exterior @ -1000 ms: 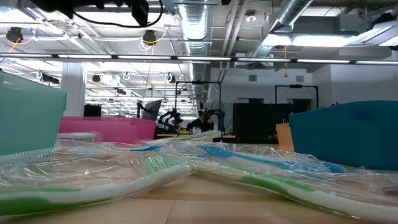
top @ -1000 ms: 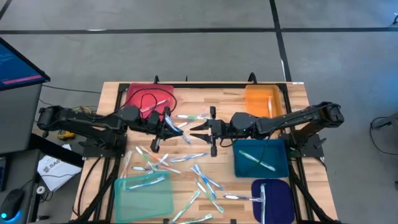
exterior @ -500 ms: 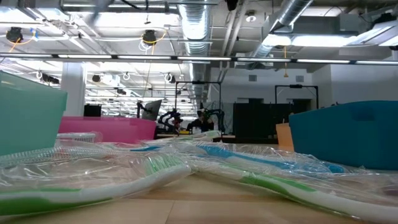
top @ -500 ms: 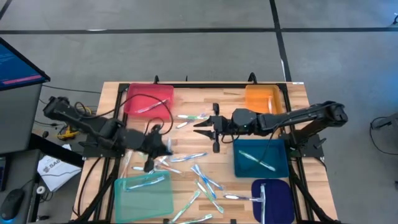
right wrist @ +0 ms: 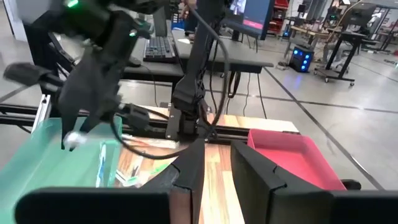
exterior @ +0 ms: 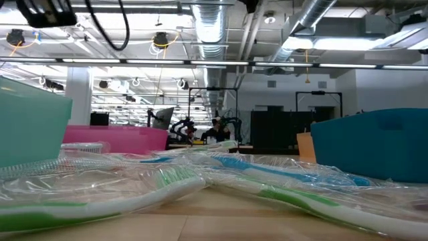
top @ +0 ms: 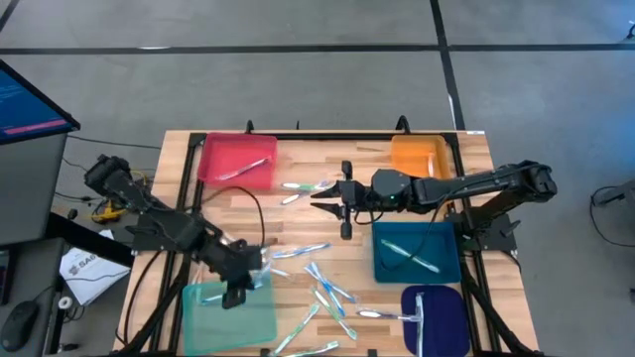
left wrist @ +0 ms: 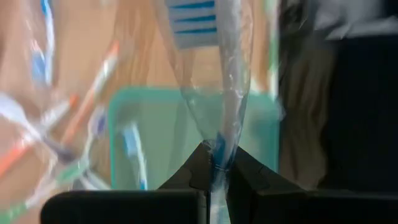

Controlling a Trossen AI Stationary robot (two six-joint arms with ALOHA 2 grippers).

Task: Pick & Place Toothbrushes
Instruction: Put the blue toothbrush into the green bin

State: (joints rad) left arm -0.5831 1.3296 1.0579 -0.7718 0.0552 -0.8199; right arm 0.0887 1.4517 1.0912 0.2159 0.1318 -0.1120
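The left end effector (top: 241, 281) is clamped on a wrapped toothbrush (left wrist: 219, 74); in the left wrist view its two dark fingers (left wrist: 186, 179) pinch the clear wrapper, and the blue-bristled head stands beyond the fingertips. This end effector hangs over the far edge of the light green tray (top: 230, 307), where another toothbrush (top: 234, 290) lies just beside it. The remaining loose toothbrushes (top: 322, 290) are scattered over the wooden worktop (top: 298, 164), between the left end effector and the teal tray (top: 417, 252).

The right end effector (top: 332, 201) hovers over the middle of the worktop, well apart from the left one. Its fingers (right wrist: 186, 177) stand a little apart, and nothing appears to be held between them, though the high view is too coarse to be sure. A few toothbrushes (top: 306, 186) lie just beside its tips. A red tray (top: 238, 161) sits beyond it, an orange tray (top: 418, 157) behind its wrist, and a dark blue tray (top: 437, 315) past the teal one.
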